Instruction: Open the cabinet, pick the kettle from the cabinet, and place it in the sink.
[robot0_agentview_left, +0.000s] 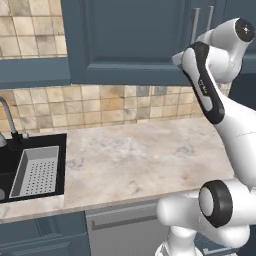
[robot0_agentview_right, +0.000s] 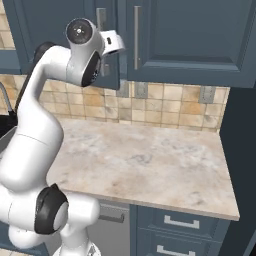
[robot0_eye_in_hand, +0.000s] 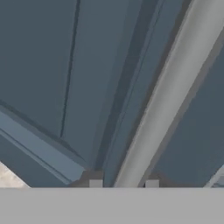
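Note:
The cabinet (robot0_agentview_right: 190, 35) hangs dark blue-grey above the counter, with panelled double doors. My gripper (robot0_eye_in_hand: 123, 183) is raised to the left door's long grey bar handle (robot0_eye_in_hand: 166, 100). The bar runs down between the two fingertips (robot0_eye_in_hand: 95, 183), and they are shut on it. In the right base view the hand (robot0_agentview_right: 112, 42) sits at that handle, and the left door's lower edge (robot0_agentview_right: 112, 86) stands slightly out from the right door. The kettle is hidden. The black sink (robot0_agentview_left: 62, 165) lies at the counter's left end under its curved tap (robot0_agentview_left: 7, 117).
A grey perforated rack (robot0_agentview_left: 35, 175) lies inside the sink. The marbled counter (robot0_agentview_right: 150, 160) stretches below the cabinet, with a tiled wall behind. Blue drawers (robot0_agentview_right: 180, 222) and a grey appliance front (robot0_agentview_left: 122, 225) sit under it. The right door's handle (robot0_agentview_right: 136, 37) is beside my hand.

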